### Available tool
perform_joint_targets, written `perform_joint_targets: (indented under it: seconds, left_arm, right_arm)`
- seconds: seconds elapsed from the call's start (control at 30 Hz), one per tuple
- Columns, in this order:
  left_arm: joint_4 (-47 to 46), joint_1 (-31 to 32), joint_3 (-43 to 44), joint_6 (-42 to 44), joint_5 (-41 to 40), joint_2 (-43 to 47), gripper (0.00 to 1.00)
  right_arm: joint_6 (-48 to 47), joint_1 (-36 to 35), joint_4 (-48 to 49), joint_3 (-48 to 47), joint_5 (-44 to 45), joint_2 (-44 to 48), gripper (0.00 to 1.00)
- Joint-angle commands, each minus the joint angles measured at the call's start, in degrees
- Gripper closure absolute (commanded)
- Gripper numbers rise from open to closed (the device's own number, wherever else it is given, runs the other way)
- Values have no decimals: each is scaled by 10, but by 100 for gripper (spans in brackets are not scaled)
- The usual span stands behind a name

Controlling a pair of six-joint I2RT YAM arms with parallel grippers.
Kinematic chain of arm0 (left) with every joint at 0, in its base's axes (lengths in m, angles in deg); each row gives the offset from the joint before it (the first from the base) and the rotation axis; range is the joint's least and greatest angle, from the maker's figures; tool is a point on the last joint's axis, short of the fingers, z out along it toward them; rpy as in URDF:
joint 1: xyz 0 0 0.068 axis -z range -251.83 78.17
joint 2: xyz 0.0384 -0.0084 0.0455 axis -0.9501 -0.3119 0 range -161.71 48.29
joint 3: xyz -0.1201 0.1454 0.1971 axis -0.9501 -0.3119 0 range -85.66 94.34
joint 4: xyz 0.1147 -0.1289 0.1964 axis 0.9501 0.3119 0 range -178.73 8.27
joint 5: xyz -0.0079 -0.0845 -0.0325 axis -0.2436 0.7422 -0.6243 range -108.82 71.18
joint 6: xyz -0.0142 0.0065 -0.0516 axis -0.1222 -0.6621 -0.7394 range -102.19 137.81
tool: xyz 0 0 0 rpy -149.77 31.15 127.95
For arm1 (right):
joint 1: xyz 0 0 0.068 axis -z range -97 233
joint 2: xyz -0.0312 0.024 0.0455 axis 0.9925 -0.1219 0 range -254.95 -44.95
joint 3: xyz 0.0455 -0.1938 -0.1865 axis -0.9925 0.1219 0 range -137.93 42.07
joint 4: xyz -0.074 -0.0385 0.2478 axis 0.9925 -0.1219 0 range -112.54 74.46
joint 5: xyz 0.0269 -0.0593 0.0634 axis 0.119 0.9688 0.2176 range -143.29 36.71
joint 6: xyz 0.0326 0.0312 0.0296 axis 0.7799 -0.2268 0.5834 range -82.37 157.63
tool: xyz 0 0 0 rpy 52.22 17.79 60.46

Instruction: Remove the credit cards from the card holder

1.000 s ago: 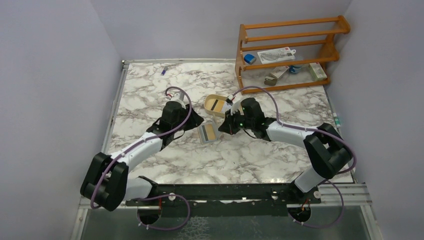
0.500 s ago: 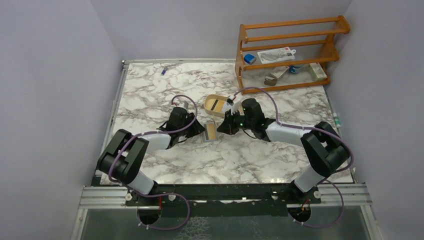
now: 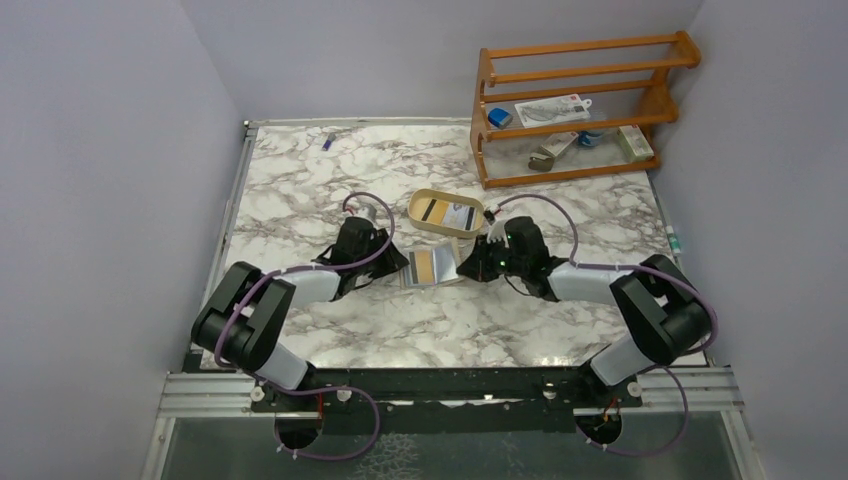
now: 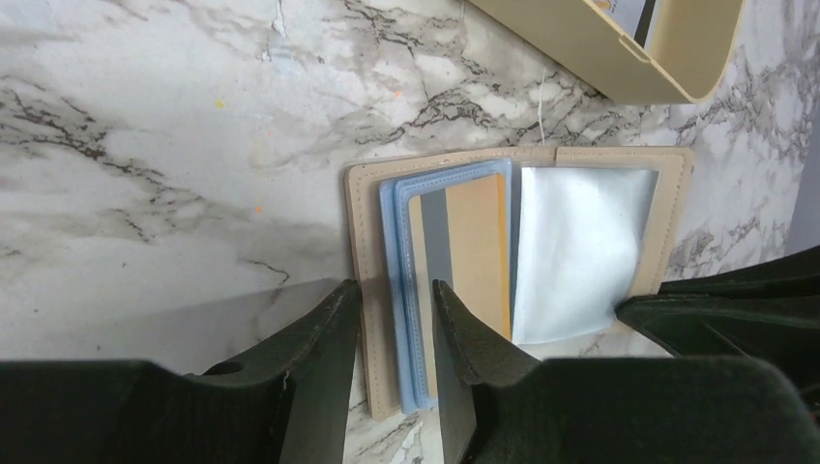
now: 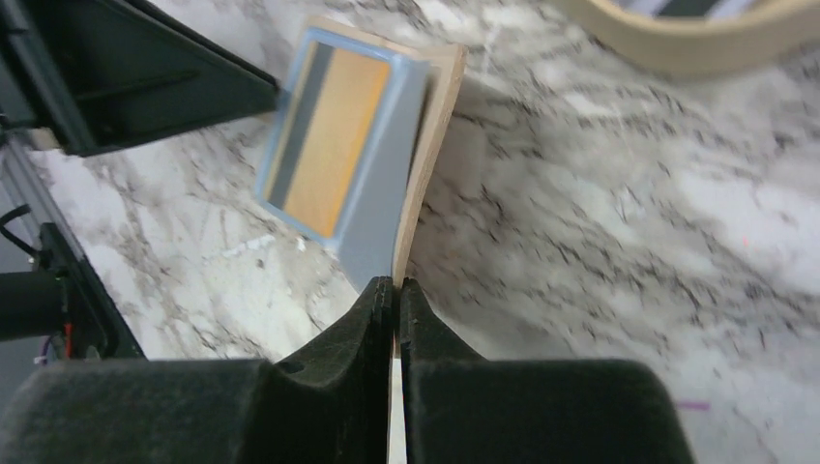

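The tan card holder (image 3: 432, 265) lies spread open on the marble between my two grippers. In the left wrist view its left half (image 4: 360, 232) carries a pale blue sleeve (image 4: 396, 242) with a credit card (image 4: 474, 251) inside, orange with a grey stripe. The right half shows a whitish pocket (image 4: 580, 251). My left gripper (image 4: 396, 300) stands open, its jaws astride the holder's left edge and the sleeve's rim. My right gripper (image 5: 396, 285) is shut on the holder's thin right flap (image 5: 440, 116), lifting it slightly; the card (image 5: 334, 135) faces that camera.
An oval tan tray (image 3: 447, 212) with cards in it sits just behind the holder, and its wall (image 4: 580, 39) is close in the left wrist view. A wooden rack (image 3: 570, 100) holding small items stands at the back right. A small purple thing (image 3: 327, 141) lies far back left.
The left arm folded down low at the holder's left edge. The right gripper has pulled the flap to the right, and the holder now lies spread wider.
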State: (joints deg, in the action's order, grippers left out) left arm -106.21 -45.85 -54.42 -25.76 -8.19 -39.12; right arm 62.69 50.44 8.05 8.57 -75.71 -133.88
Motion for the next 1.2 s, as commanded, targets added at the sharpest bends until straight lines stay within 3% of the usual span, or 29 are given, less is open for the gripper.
perform_joint_targets:
  seconds: [0.0,0.07,0.2,0.37,0.43,0.57,0.7,0.83,1.17]
  left_arm:
    - [41,2,-24,24,-3,35,65]
    - [55,2,-31,29,-3,52,65]
    - [82,3,-44,40,-1,89,66]
    - [103,3,-44,50,-6,117,66]
    - [105,3,-41,52,-8,119,66]
    - [101,3,-36,52,-7,115,66]
    - [93,3,-32,49,-3,111,66]
    - [82,3,-29,41,5,112,66]
    - [44,4,-14,15,32,92,66]
  right_arm:
    - [18,-3,-46,35,69,29,89]
    - [21,-3,-61,43,82,42,82]
    - [19,-3,-98,51,116,74,54]
    - [4,-3,-149,37,199,173,41]
    - [-15,-3,-128,35,172,216,37]
    - [-31,-3,-75,0,2,226,36]
    - [-13,-3,-78,-75,-161,131,36]
    - [6,-3,-85,-117,-169,44,36]
    - [84,-3,4,-146,-209,-119,37]
